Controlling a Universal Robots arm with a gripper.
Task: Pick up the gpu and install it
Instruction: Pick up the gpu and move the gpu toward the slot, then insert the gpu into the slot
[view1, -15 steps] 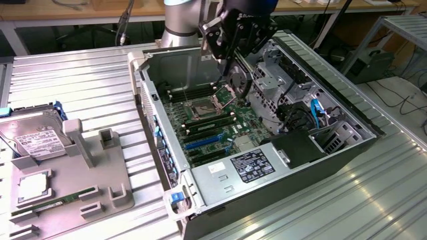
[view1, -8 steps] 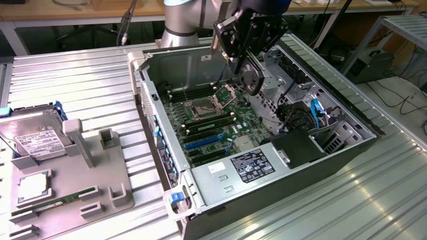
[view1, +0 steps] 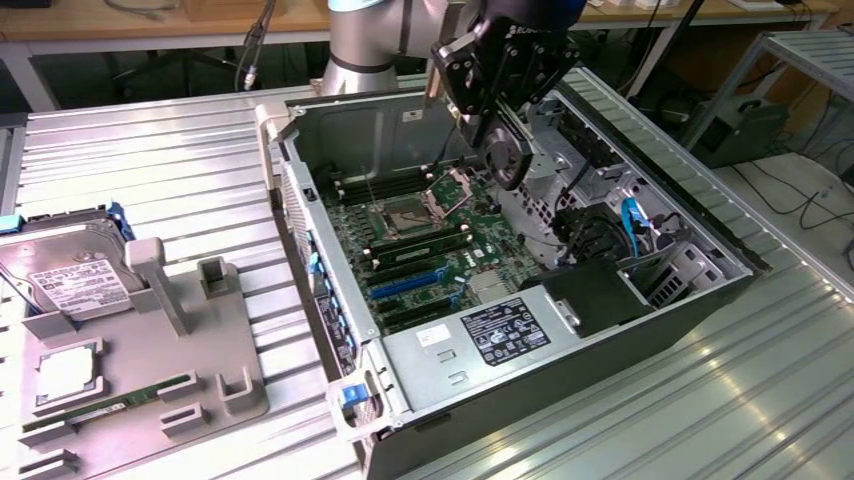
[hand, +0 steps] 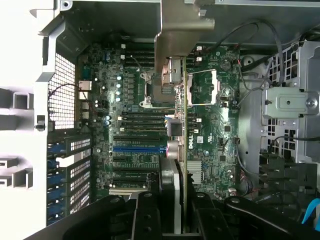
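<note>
Item: gpu (view1: 507, 152) (hand: 184, 115) — a thin flat expansion card with a black fan-bearing face over a green circuit board and a long silver metal bracket (hand: 177, 35) at one end. Location: held upright in the air above the open black and silver computer case (view1: 574, 385), seated in no slot. Holder: black robot gripper (view1: 497, 112) (hand: 175, 220), its fingers (hand: 145, 217) pressed against the two faces of the card and pinching it between them. In the wrist view the card shows edge-on, crossing in front of the square silver processor socket (view1: 404, 217) (hand: 202, 87) on the green motherboard (view1: 441, 255) (hand: 220, 125). A long blue slot (view1: 400, 288) (hand: 137, 148) lies bare on the board, apart from the card. A silver power supply (view1: 494, 335) with a dark label sits at the near end of the case. Surroundings: the case rests on a ribbed metal table (view1: 174, 160). To the exterior view's left stands a grey moulded holder (view1: 187, 370) — bearing a silver hard drive (view1: 67, 285) with a white label and a narrow green memory stick (view1: 107, 408).
</note>
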